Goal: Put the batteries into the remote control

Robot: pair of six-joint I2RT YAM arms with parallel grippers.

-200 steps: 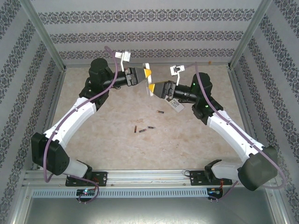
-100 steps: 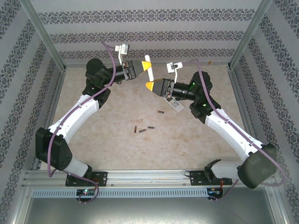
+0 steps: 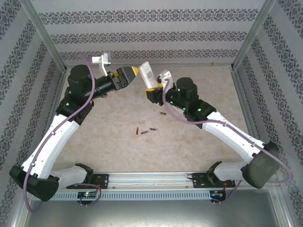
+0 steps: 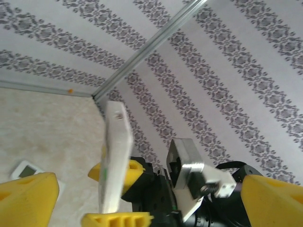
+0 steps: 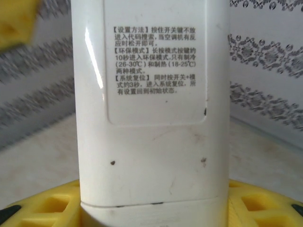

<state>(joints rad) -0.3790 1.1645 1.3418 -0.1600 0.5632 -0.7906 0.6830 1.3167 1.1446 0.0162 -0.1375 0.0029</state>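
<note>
The right gripper [image 3: 150, 90] is clamping the remote control [image 3: 145, 74] upright by its lower end. The left gripper [image 3: 134, 72] is hanging wide open just beside the remote. The batteries [image 3: 144, 133] are lying loose on the table [image 3: 104, 127], well apart from the remote on the arm-base side, so loading looks not yet begun.

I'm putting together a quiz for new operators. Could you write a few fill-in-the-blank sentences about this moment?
1. The white remote is clamped between the yellow fingers of the robot's ____ arm.
2. The left gripper, beside the remote but not touching it, has its jaws ____.
3. The number of batteries lying loose on the table is ____.

Missing words: right; open; four.
</note>
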